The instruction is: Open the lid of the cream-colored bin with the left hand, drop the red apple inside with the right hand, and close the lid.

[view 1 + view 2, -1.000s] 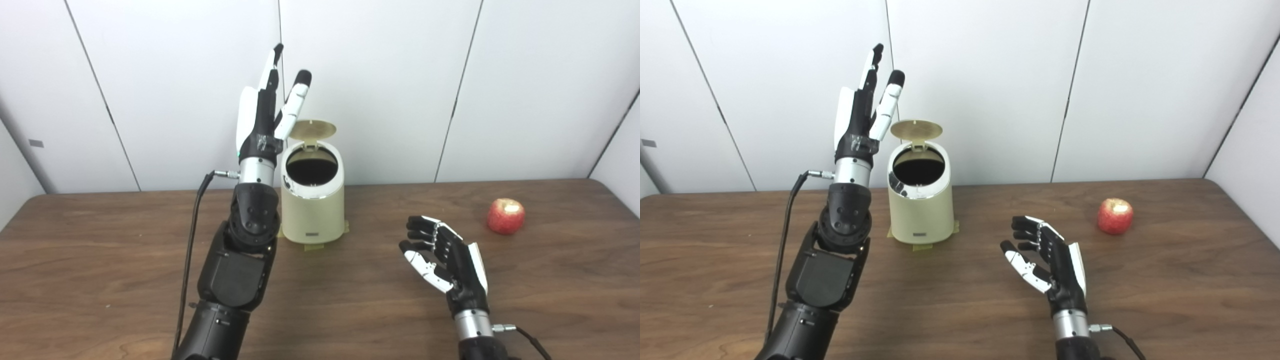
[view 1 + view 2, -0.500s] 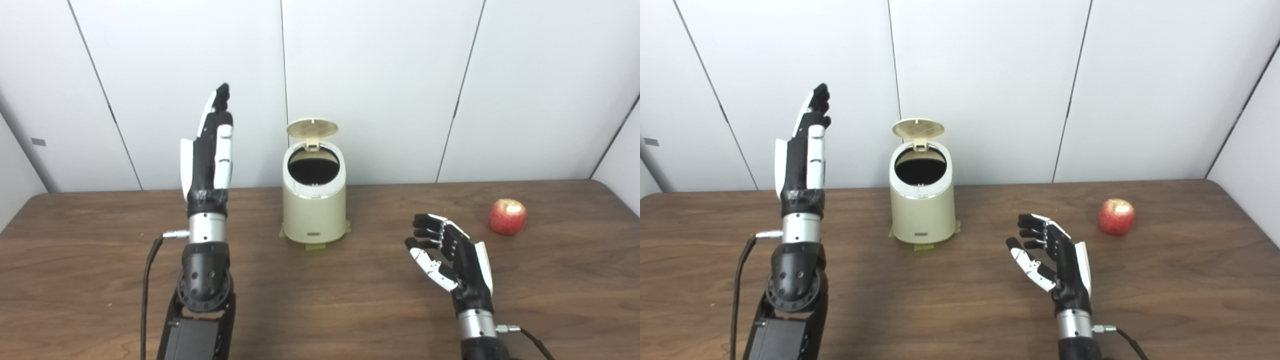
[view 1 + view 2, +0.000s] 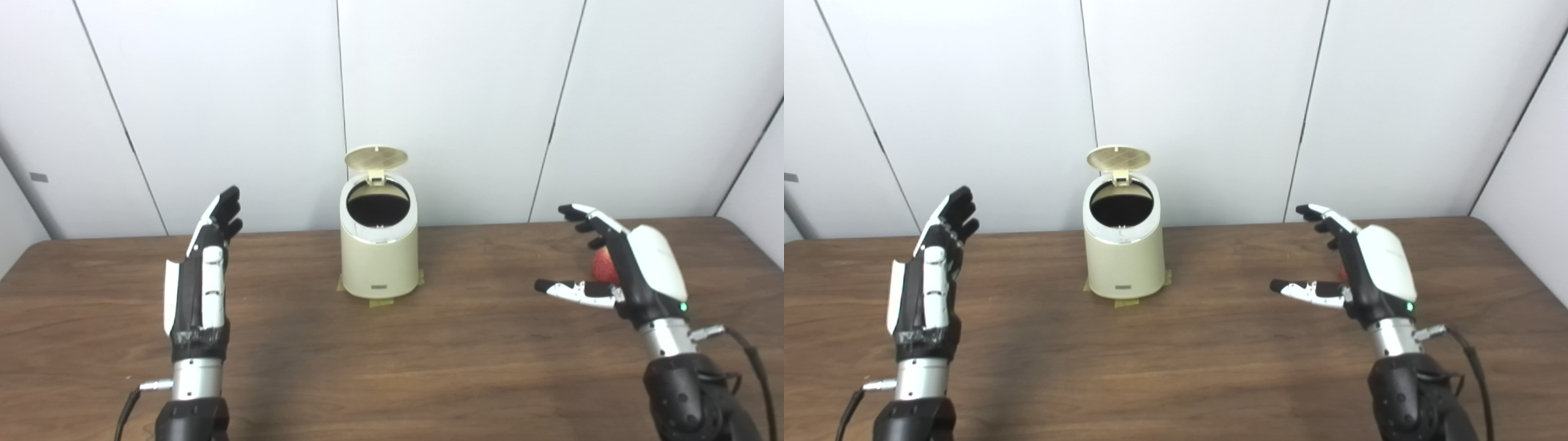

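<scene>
— What's on the table (image 3: 392, 343), left to right?

— Two hands, one bin, one apple. The left hand (image 3: 199, 288) hovers at the left, fingers (image 3: 223, 208) slightly bent and close together, holding nothing. The cream-colored bin (image 3: 380, 254) stands mid-table near the wall, its lid (image 3: 375, 157) tipped up (the dark mouth shows).

— And on the right?

— The right hand (image 3: 631, 269) hangs open, fingers apart, in front of the red apple (image 3: 602, 264), which sits on the table mostly hidden behind it.

— Changes from a second ago?

— The left hand has dropped away from the bin; the right hand has risen and swung toward the apple. Bin and apple haven't moved.
</scene>
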You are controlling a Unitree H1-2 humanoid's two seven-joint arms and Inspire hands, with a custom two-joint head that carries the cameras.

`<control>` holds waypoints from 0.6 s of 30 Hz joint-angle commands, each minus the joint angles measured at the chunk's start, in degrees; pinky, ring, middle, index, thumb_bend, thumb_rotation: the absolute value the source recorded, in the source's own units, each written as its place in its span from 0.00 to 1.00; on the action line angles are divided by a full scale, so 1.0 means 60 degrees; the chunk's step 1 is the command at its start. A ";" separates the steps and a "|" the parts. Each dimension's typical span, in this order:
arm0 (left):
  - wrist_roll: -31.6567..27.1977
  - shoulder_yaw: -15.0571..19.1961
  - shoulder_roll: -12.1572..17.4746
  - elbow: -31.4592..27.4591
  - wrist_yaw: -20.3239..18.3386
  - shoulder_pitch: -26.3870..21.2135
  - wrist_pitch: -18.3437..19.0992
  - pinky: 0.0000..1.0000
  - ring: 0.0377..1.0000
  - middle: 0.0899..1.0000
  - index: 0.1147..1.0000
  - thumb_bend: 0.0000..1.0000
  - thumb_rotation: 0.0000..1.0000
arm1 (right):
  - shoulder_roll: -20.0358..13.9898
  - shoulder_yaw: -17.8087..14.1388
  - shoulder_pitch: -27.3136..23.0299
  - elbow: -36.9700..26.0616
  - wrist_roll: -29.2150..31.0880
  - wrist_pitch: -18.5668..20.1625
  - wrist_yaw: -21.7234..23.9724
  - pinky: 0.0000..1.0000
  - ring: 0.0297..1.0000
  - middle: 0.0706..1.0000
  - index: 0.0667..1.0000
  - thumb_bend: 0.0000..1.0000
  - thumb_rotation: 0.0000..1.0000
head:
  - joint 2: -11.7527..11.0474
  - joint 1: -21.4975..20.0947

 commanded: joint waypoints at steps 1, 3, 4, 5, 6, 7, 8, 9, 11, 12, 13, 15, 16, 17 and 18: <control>-0.0237 0.0070 0.0097 -0.0278 -0.0150 -0.0169 -0.0201 0.96 0.94 0.92 0.87 0.27 0.97 | -0.0338 0.0103 -0.0729 -0.0731 -0.0607 0.0963 0.1077 0.59 0.78 0.84 0.84 0.98 0.41 | 0.0001 -0.0004; -0.0369 0.0102 0.0140 -0.0283 -0.0272 0.0093 -0.0161 0.98 0.95 0.93 0.88 0.29 0.97 | -0.0879 0.0288 -0.1167 -0.1128 -0.1247 0.1811 0.2428 0.59 0.81 0.89 0.87 1.00 0.44 | 0.0013 0.0003; -0.0420 0.0107 0.0156 -0.0303 -0.0322 0.0208 -0.0169 0.98 0.95 0.93 0.88 0.30 0.96 | -0.1095 0.0364 -0.1390 -0.1289 -0.1498 0.2154 0.3047 0.59 0.82 0.90 0.87 1.00 0.43 | 0.0013 0.0003; -0.0492 0.0101 0.0159 -0.0343 -0.0377 0.0315 -0.0189 0.98 0.95 0.93 0.87 0.30 0.96 | -0.1272 0.0418 -0.1640 -0.1419 -0.1769 0.2454 0.3693 0.60 0.84 0.92 0.87 1.00 0.40 | 0.0011 0.0008; -0.0554 0.0101 0.0155 -0.0387 -0.0426 0.0397 -0.0203 0.98 0.95 0.92 0.87 0.30 0.96 | -0.1340 0.0395 -0.1850 -0.1508 -0.2036 0.2621 0.4256 0.60 0.86 0.93 0.88 1.00 0.37 | 0.0014 0.0012; -0.0585 0.0112 0.0143 -0.0425 -0.0460 0.0471 -0.0208 0.98 0.95 0.92 0.87 0.30 0.96 | -0.1336 0.0322 -0.2056 -0.1571 -0.2330 0.2709 0.4760 0.61 0.87 0.94 0.88 1.00 0.34 | 0.0014 0.0012; -0.0667 0.0135 0.0110 -0.0479 -0.0483 0.0545 -0.0182 0.97 0.95 0.92 0.87 0.29 0.96 | -0.1300 0.0210 -0.2268 -0.1591 -0.2555 0.2739 0.5162 0.61 0.87 0.95 0.88 1.00 0.31 | 0.0014 0.0012; -0.0779 0.0154 0.0076 -0.0527 -0.0512 0.0617 -0.0169 0.96 0.95 0.92 0.87 0.29 0.94 | -0.1256 0.0089 -0.2464 -0.1579 -0.2714 0.2740 0.5465 0.60 0.88 0.96 0.89 1.00 0.25 | 0.0014 0.0012; -0.1086 0.0157 0.0012 -0.0651 -0.0595 0.0788 -0.0136 0.93 0.93 0.91 0.86 0.27 0.90 | -0.1397 0.0038 -0.2798 -0.1334 -0.2766 0.2732 0.5672 0.59 0.88 0.97 0.89 1.00 0.20 | 0.0043 -0.0008; -0.1171 0.0136 -0.0010 -0.0742 -0.0631 0.0882 -0.0127 0.90 0.92 0.91 0.85 0.27 0.89 | -0.1523 0.0073 -0.2951 -0.1153 -0.2759 0.2713 0.5729 0.57 0.88 0.97 0.88 1.00 0.20 | 0.0043 -0.0008; -0.1238 0.0111 -0.0024 -0.0808 -0.0665 0.0965 -0.0142 0.89 0.92 0.91 0.85 0.26 0.89 | -0.1643 0.0110 -0.3084 -0.0968 -0.2715 0.2687 0.5785 0.56 0.88 0.97 0.87 1.00 0.19 | 0.0036 -0.0016; -0.1277 0.0066 -0.0029 -0.0951 -0.0722 0.1157 -0.0155 0.88 0.91 0.90 0.85 0.26 0.89 | -0.1988 0.0250 -0.3430 -0.0525 -0.2586 0.2619 0.6176 0.56 0.87 0.95 0.85 1.00 0.18 | -0.0001 -0.0024; -0.1261 0.0057 -0.0030 -0.1015 -0.0739 0.1247 -0.0129 0.89 0.91 0.90 0.85 0.26 0.91 | -0.2202 0.0383 -0.3624 -0.0264 -0.2553 0.2579 0.6437 0.55 0.86 0.94 0.84 1.00 0.16 | -0.0001 -0.0024; -0.1250 0.0058 -0.0031 -0.1067 -0.0760 0.1315 -0.0081 0.89 0.91 0.90 0.85 0.26 0.91 | -0.2396 0.0555 -0.3796 -0.0043 -0.2610 0.2557 0.6708 0.55 0.85 0.93 0.83 1.00 0.14 | -0.0012 -0.0016; -0.1244 0.0072 -0.0039 -0.1109 -0.0763 0.1367 -0.0008 0.91 0.92 0.90 0.86 0.26 0.92 | -0.2592 0.0804 -0.3988 0.0165 -0.2786 0.2564 0.7094 0.55 0.84 0.93 0.82 1.00 0.14 | -0.0010 -0.0017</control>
